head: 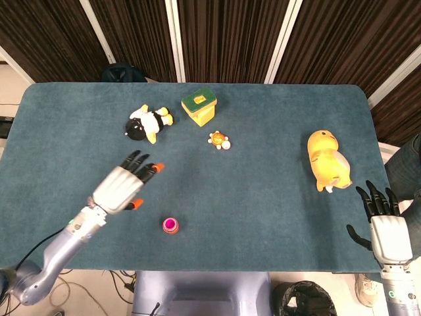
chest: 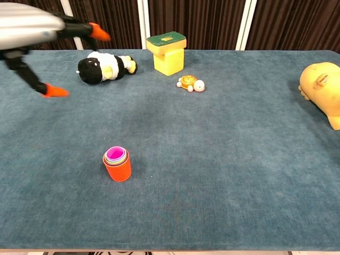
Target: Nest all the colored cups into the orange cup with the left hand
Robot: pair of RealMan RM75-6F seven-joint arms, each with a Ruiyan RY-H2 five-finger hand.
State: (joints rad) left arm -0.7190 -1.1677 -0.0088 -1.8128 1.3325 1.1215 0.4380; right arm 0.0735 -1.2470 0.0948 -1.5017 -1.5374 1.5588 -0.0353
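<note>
The orange cup stands upright near the table's front edge, with the smaller coloured cups nested inside it and a pink cup innermost. From the head view only the pink and orange rims of the cup stack show. My left hand hovers up and to the left of the stack, fingers spread, holding nothing; it shows at the top left corner as the left hand in the chest view. My right hand hangs open off the table's right front corner.
A black and white plush, a yellow block with a green top and a small turtle toy lie at the back. A yellow plush animal lies at the right.
</note>
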